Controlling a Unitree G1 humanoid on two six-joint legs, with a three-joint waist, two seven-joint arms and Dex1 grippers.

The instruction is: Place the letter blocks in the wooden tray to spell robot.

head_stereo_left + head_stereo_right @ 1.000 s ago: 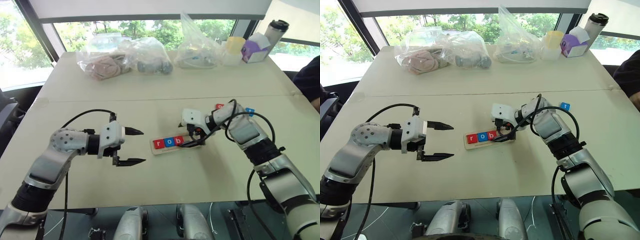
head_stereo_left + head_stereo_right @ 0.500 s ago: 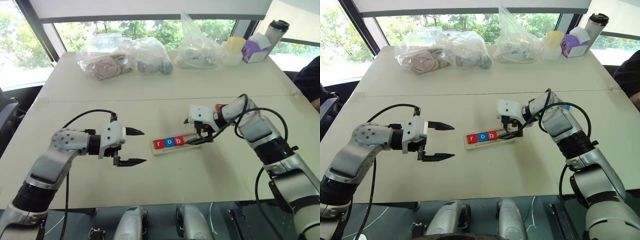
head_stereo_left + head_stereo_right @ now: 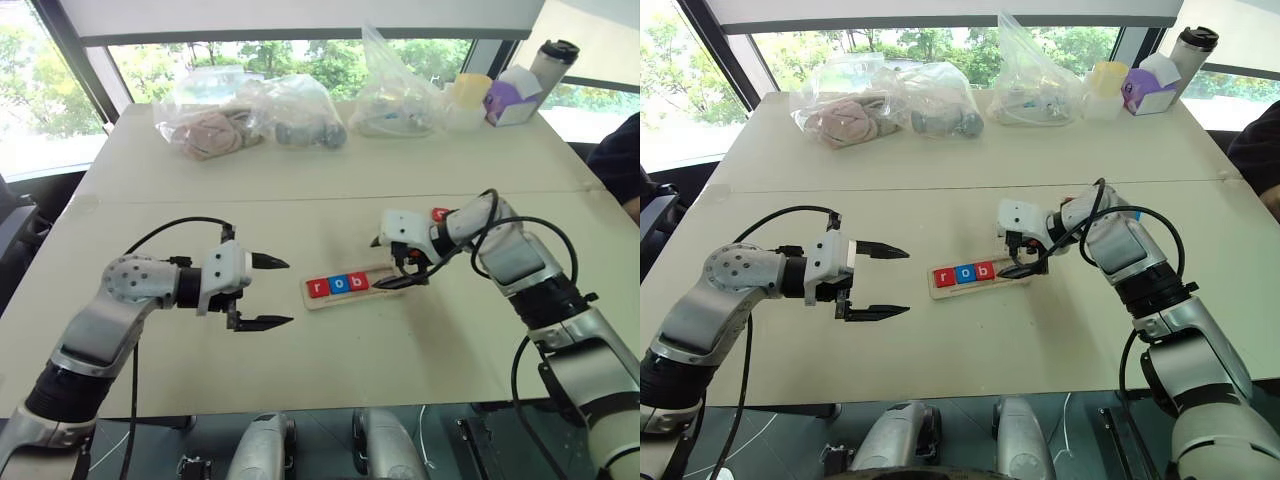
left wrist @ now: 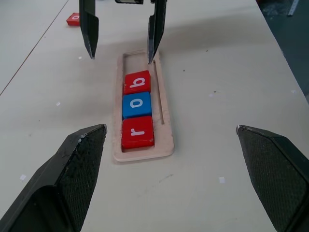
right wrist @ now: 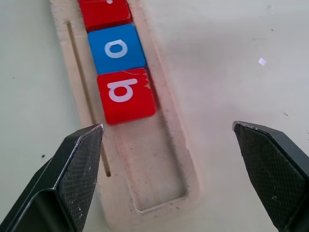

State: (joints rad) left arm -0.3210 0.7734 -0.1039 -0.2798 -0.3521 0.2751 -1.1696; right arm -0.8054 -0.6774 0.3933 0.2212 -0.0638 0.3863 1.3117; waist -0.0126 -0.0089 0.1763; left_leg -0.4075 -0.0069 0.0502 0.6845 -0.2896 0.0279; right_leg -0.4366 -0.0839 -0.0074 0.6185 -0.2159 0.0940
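The pale table [image 3: 330, 180] spans most of the left eye view, with clear plastic bags [image 3: 250, 115] and a few containers [image 3: 505, 95] along its far edge at the top of the frame.

At lower left, the left gripper [image 3: 272, 292] hangs above the table with its two black fingers spread wide and nothing between them, pointing toward the centre of the frame.

At centre right, the right gripper [image 3: 385, 262] also stands wide open and empty, angled down over the unfilled end of the tray.

The wooden tray [image 3: 378, 284] lies just right of centre, its long axis running left to right across the frame with a slight upward tilt to the right. Three letter blocks sit in its groove, packed touching from the left end: a red r [image 3: 318, 288], a blue o [image 3: 339, 285] and a red b [image 3: 358, 281] (so the word is three fifths spelled). The right part of the groove is bare.

One loose red block [image 3: 439, 213] rests on the table up and to the right of the tray, partly behind the right arm; its letter cannot be read.

The spare block lies on the right gripper's far side, away from the tray, and the right arm is much the nearer, so the next pick likely belongs to it, reaching up-right away from the tray.
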